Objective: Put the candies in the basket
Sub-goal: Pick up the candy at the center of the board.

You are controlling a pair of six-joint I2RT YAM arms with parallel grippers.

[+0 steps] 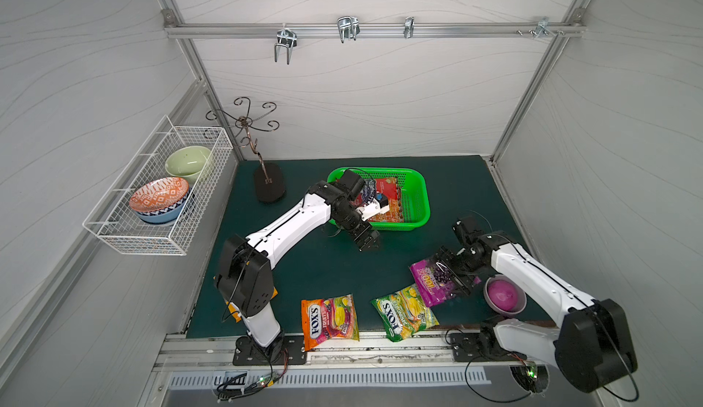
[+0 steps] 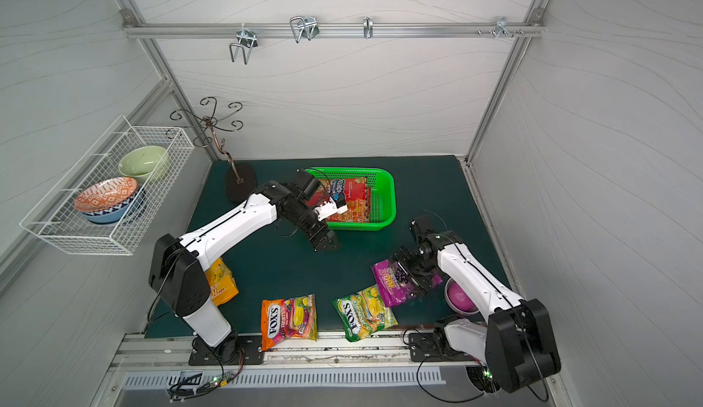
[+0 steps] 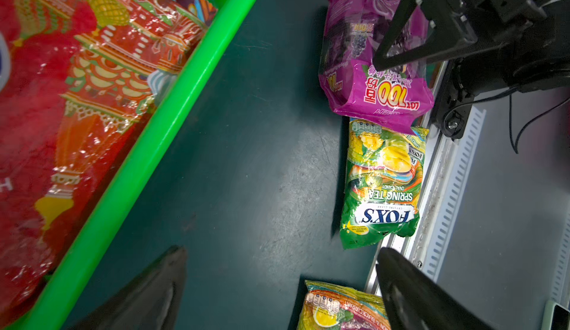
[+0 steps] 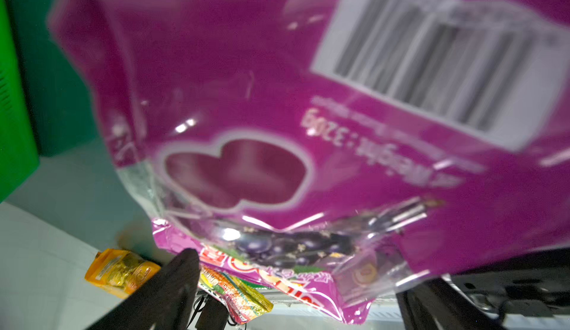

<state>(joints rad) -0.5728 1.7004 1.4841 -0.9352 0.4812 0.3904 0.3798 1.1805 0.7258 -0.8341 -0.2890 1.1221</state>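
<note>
The left tool (image 1: 368, 240) hangs spread apart beside the green basket (image 1: 416, 200), which holds a red bag (image 1: 388, 187). The right tool (image 1: 452, 273), also spread, sits over the purple bag (image 1: 424, 277) near the tabletop's (image 1: 323, 272) front edge.

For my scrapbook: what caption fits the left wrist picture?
Open left gripper above the mat, beside the green basket holding a red candy bag; purple bag and green bag nearby.

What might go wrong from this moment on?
1. The purple grape bag under the open right gripper overlaps the green FOX'S bag, which already reaches onto the front rail; lifting may drag it along.
2. The purple-lined bowl sits close beside the right arm and may get knocked.
</note>
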